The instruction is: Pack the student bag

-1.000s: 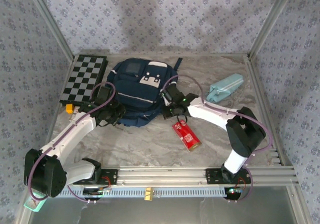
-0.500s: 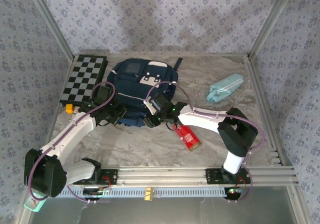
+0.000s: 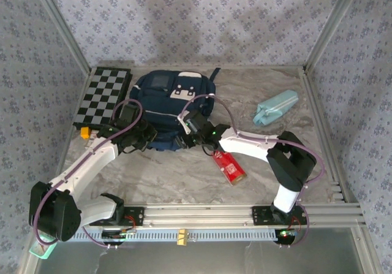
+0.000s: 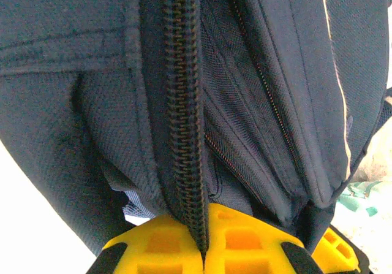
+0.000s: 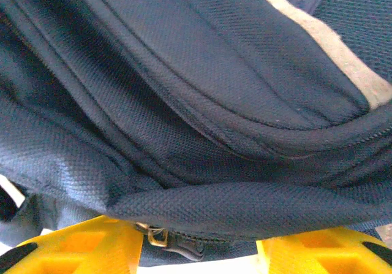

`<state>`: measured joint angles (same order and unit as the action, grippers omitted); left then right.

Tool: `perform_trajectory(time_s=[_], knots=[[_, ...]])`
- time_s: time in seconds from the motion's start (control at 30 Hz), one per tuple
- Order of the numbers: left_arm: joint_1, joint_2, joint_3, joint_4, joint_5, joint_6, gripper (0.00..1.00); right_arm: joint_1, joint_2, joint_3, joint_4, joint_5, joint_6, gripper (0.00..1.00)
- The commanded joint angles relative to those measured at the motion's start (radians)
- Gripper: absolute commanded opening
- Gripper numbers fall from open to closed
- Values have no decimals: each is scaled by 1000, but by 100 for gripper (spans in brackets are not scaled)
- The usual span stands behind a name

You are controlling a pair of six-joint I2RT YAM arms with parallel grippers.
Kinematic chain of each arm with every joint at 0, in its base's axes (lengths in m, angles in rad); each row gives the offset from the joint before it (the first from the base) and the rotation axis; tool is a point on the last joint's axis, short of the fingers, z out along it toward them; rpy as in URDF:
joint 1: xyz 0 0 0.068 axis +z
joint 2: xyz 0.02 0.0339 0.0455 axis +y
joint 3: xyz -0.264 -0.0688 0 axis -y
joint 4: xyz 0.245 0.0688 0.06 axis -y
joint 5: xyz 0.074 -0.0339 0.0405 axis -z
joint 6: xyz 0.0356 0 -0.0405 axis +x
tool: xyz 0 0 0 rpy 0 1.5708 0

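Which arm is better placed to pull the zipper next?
Probably right. The zipper pull sits between the open fingers of the right gripper; the left gripper is shut on the student bag.

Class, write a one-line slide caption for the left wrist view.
Left gripper shut on the zipper edge of the navy student bag.

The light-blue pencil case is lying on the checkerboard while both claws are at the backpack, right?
No. In the top external view the pencil case lies on the table, right of the checkerboard. The left claw and right claw are at the backpack.
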<state>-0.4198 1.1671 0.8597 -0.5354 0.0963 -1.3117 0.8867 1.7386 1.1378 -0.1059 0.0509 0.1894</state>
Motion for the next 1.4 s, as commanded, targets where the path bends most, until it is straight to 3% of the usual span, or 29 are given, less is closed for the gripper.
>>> perform_trajectory(time_s=[0.0,0.37,0.63,0.9,1.03,1.37], knots=[[-16,-4,59,49,26,-9,0,-16,28,46,33,60,31,44],[-25,5,79,39,9,-2,0,-30,18,-1,-13,66,63,14],[-7,-16,80,0,-9,22,0,-94,-63,-93,-37,90,97,0],[46,-59,67,-44,-9,65,0,-196,-110,-148,-55,66,99,0],[91,-74,53,-64,10,87,0,-181,-105,-137,-114,141,52,0],[154,-71,79,-100,63,174,0,-258,-114,-140,-104,35,78,0]])
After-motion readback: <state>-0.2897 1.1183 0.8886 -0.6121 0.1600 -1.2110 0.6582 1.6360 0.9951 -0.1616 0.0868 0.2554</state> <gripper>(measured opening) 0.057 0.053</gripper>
